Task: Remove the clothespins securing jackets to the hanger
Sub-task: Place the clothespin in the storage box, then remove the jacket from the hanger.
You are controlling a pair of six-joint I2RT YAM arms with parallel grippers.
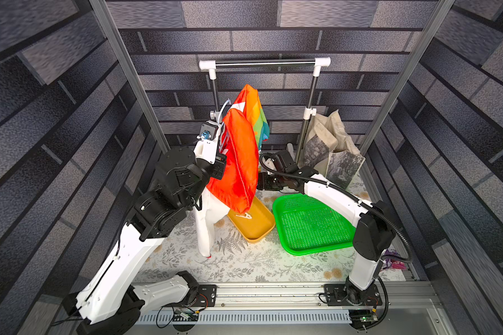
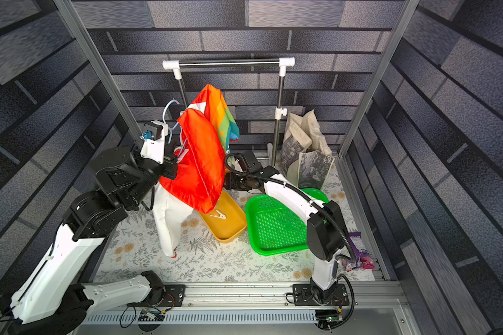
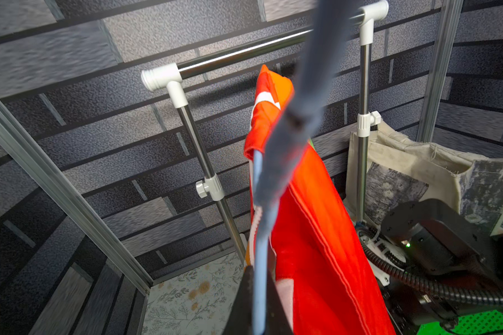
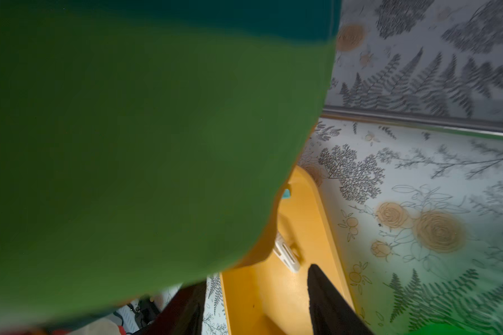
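The orange jacket (image 1: pixel 241 162) with a rainbow panel (image 1: pixel 259 121) and a white sleeve (image 1: pixel 205 226) hangs on the pale blue hanger (image 1: pixel 224 107). My left gripper (image 3: pixel 258 272) is shut on the hanger's wire (image 3: pixel 257 203), holding it up in front of the rack. My right gripper (image 4: pixel 256 278) is open, with nothing between its fingers, low behind the jacket and over the yellow tray (image 4: pixel 302 220). A white clothespin (image 1: pixel 243 215) lies in that tray; the right wrist view also shows this clothespin (image 4: pixel 288 252). A small teal piece (image 4: pixel 286 193) peeks out by the fabric edge over the tray.
A steel rack (image 1: pixel 265 64) with white joints stands at the back, and a beige printed tote bag (image 1: pixel 331 150) stands by its right post. A green perforated basket (image 1: pixel 311 226) sits right of the yellow tray, under my right arm. A purple packet (image 2: pixel 359 255) lies at the right edge.
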